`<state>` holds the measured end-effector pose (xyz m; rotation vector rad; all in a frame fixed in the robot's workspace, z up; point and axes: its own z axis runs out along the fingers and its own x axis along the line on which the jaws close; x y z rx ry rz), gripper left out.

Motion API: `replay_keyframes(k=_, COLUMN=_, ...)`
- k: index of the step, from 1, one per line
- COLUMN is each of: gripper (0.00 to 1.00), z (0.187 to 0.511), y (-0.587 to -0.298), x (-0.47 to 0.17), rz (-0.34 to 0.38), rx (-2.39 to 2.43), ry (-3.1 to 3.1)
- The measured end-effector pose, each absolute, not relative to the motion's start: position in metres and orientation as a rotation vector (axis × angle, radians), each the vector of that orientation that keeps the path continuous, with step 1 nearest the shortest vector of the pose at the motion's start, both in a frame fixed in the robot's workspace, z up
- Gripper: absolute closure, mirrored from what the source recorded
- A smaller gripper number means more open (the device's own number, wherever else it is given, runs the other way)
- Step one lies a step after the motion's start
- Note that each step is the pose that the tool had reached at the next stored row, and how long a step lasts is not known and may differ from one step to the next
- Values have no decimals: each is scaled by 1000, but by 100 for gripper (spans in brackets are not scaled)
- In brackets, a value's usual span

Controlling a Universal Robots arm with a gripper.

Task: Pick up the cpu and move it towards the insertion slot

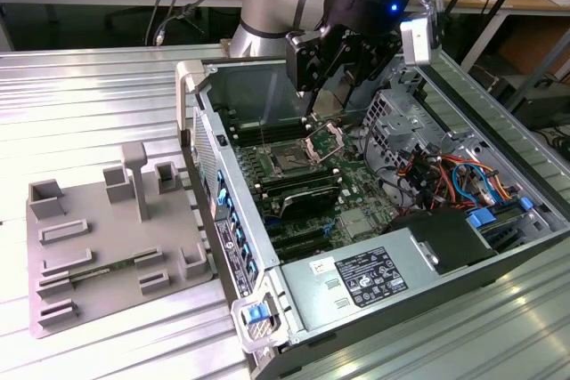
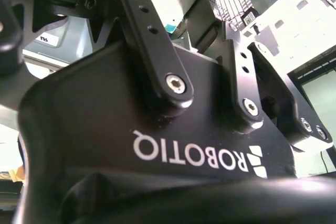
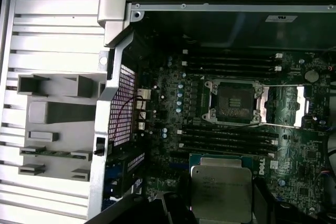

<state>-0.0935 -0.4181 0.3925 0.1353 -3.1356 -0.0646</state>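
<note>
Overhead, the open computer case [image 1: 499,220] lies on the ribbed metal table [image 1: 89,95], and the arm's black gripper [image 1: 325,60] hangs inside it above the motherboard [image 3: 173,119]. Outside the case, well apart from the jaws, sits the grey plastic fixture [image 1: 107,246]. Just beneath and a little ahead of the jaws in the exterior view lies the insertion slot [image 1: 289,162], its dark centre bare and its hinged metal bracket [image 1: 325,141] raised. In the first wrist view the cpu [image 3: 220,192], silvery top showing, sits between dark finger shapes, seemingly pinched by the jaws, apart from the slot [image 3: 234,102] across the black memory slots [image 3: 231,137].
</note>
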Motion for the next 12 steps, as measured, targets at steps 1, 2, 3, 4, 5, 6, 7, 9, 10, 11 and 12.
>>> replay_keyframes(k=1, gripper=45, z=393, y=-418, x=-93, rz=-65, rx=135, ry=-3136)
replay_keyframes(k=2, gripper=45, z=393, y=-418, x=-92, rz=-65, rx=135, ry=-3136)
replay_keyframes(k=3, gripper=45, z=393, y=-418, x=-92, rz=-65, rx=135, ry=-3136)
replay_keyframes(k=4, gripper=45, z=393, y=-418, x=-91, rz=-65, rx=135, ry=-3136)
replay_keyframes(k=5, gripper=45, z=392, y=-418, x=-90, rz=-65, rx=135, ry=-3136)
replay_keyframes(k=6, gripper=45, z=393, y=-418, x=-89, rz=-65, rx=135, ry=-3136)
replay_keyframes(k=7, gripper=45, z=392, y=-418, x=-82, rz=-65, rx=135, ry=-3136)
replay_keyframes(k=9, gripper=45, z=388, y=-408, x=-61, rz=-91, rx=116, ry=-3137)
replay_keyframes(k=10, gripper=45, z=385, y=-403, x=-59, rz=-92, rx=98, ry=-3138)
replay_keyframes(k=11, gripper=45, z=385, y=-403, x=-59, rz=-93, rx=98, ry=-3138)
replay_keyframes(k=12, gripper=45, z=385, y=-402, x=-59, rz=-93, rx=98, ry=-3138)
